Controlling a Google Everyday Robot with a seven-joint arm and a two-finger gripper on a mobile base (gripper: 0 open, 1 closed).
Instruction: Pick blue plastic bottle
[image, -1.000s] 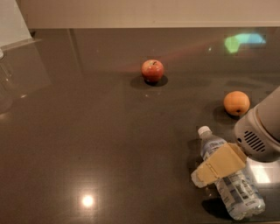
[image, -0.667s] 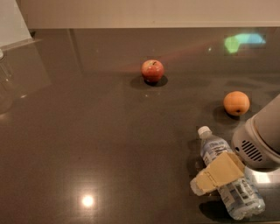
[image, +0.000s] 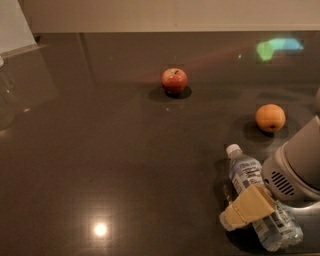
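The blue plastic bottle (image: 246, 171) lies on its side on the dark table (image: 100, 150) at the lower right. Its white cap points up-left and its far end reaches toward the bottom edge. My gripper (image: 248, 208), with its tan padding and grey housing (image: 295, 167), comes in from the right. It sits right over the middle of the bottle and covers part of the label.
A red apple (image: 174, 81) stands at the back centre. An orange (image: 270, 118) sits at the right, just behind the bottle and the arm. A clear container (image: 5, 100) stands at the left edge. A wall runs along the back.
My gripper has moved down in the view, lower over the bottle's middle. The bottle, apple and orange have not moved.
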